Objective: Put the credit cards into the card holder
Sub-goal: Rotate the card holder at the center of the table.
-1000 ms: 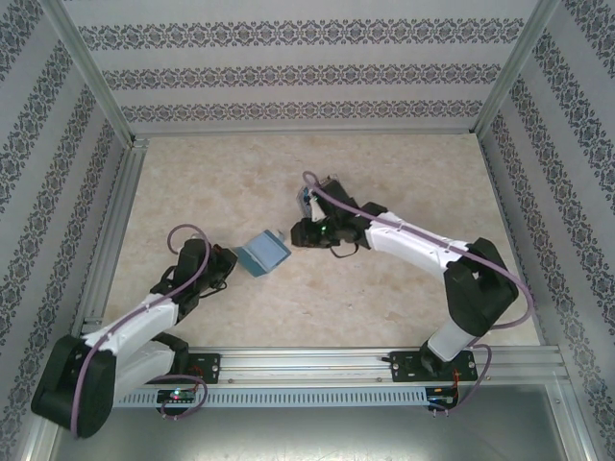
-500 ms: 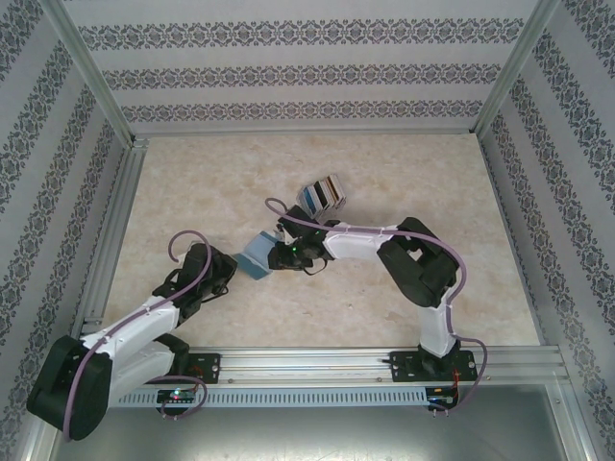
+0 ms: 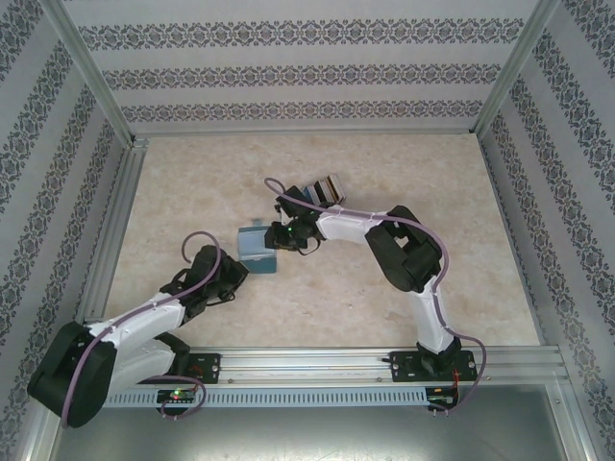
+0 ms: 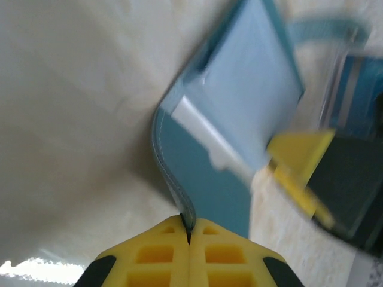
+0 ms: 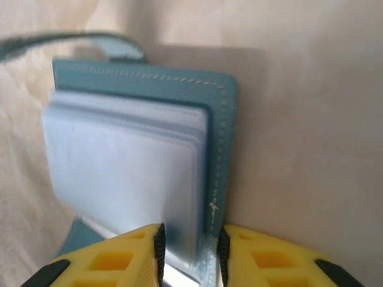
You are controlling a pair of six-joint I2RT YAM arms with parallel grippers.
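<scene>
Top view first: card holder point(image 3: 256, 252) lying open on the worktop point(image 3: 192, 182), roughly midway between the two arms. Left hand point(image 3: 233, 272) right at its near corner, right hand point(image 3: 280, 237) at its far-right side. Credit cards point(image 3: 321, 189) fanned in a little row just beyond the right hand, apart from the holder. None visibly tucked in, as far as can be told from up here.

Left wrist view: left hand point(image 4: 189, 236) clamped shut on the edge of the teal cover, no gap between the yellow fingers point(image 4: 149, 257), cover curving up out of the pinch. Clear sleeves point(image 4: 251, 95) tipped up off the cover, with one yellow finger of the other hand at their corner. Pale strip point(image 4: 203, 128) along the sleeves' edge, maybe a card, maybe just plastic. Too blurry to call.

Right wrist view: right hand point(image 5: 189, 248) part-way open, straddling the bottom edge of the sleeve stack and the stitched cover beside it. Can't tell whether actually squeezing or just sitting around it.

Guessing the step: getting the holder held open and a pocket separated, ahead of loading. For the next move: keep that left pinch firm, free the right hand, fetch one card from the row, line an edge up square with a pocket mouth. Thin floppy plastic, so easy to miss the slot or shove the whole holder along.
</scene>
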